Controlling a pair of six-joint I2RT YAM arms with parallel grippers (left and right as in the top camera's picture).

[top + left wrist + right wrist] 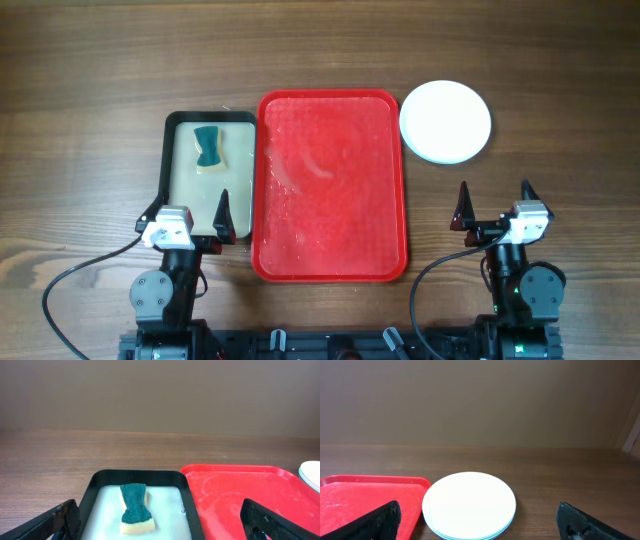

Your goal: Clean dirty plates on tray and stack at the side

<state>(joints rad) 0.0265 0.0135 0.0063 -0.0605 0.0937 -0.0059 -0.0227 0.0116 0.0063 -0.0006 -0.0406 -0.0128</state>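
Left gripper [188,215]: jaws wide apart, nothing between them, poised over the near end of the small black-rimmed tray [168,150].

Small black-rimmed tray: left of the red one, edges just beside each other. It holds a pale milky liquid. One sponge [208,147], green face up over a yellow body, lies toward its far end, apart from the gripper.

Red tray [330,185]: centre of the table [80,120]. No plate on it; a wet, streaky film covers the floor.

Plates [445,121]: stacked on the bare wood just beyond the red tray's far right corner, clear of its rim. White plate on top, looking clean; the right wrist view shows pale edges of others beneath, number not certain.

Right gripper [495,205]: jaws wide, empty, near side of the stack and well apart from it.

Step in hand, as judged: the final one, with washing and stacking apparently done. Next move calls for little, at most checking the stack sits square and keeping both arms clear of it.
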